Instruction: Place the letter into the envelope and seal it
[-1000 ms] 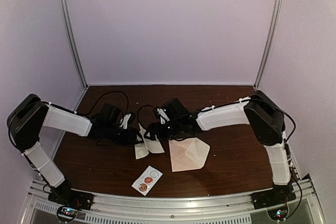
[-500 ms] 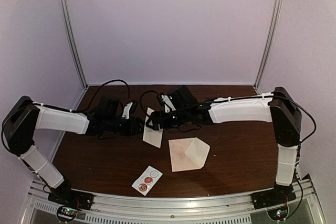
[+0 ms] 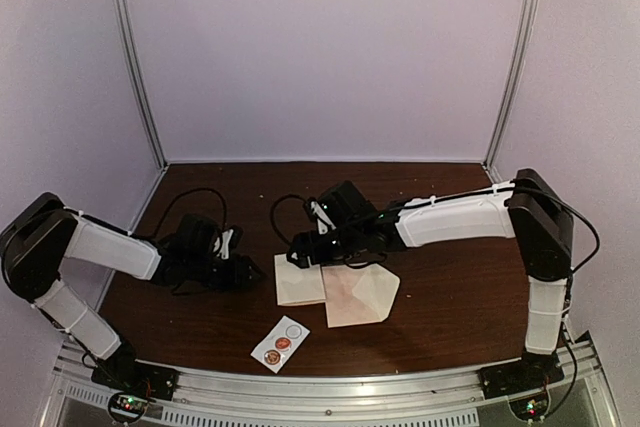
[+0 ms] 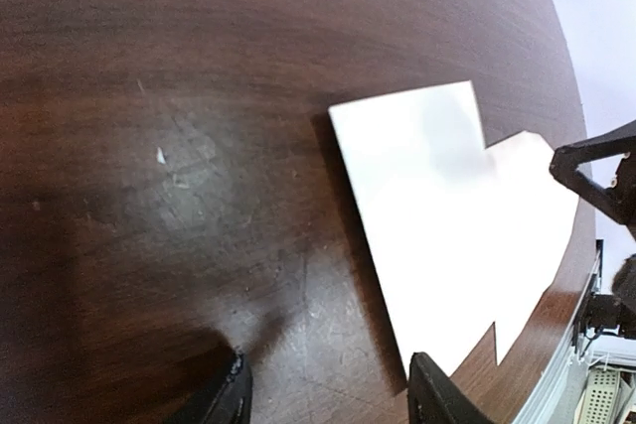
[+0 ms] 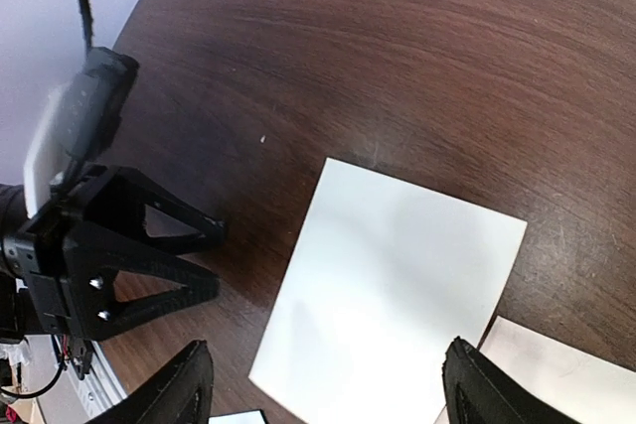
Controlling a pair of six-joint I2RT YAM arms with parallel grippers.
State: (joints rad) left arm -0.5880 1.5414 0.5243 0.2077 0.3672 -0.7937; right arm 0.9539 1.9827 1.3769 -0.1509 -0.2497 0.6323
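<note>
Right tool hangs low over the worktop with its fingers spread wide and nothing in them. The letter lies flat straight below, roughly centred in the gap. It's close to square from where I'm standing, so I wouldn't bet on a long axis; one corner points off toward the left arm.

Going outward from there, the envelope sits just to the right of the letter, edges touching or a hair overlapped, can't tell which. Its flap is folded open and points away to the right. So I'd guess the mouth faces away from the letter, and that's the bit the next move hangs on: the sheet has to come around to that far side, or the envelope has to turn.

Left tool is parked just left of the letter, low, fingers apart too and holding nothing. It's near the sheet's left edge but well off from the envelope — the right arm is the closer one to both.

Sticker strip lies nearer the front edge, apart from everything.
</note>
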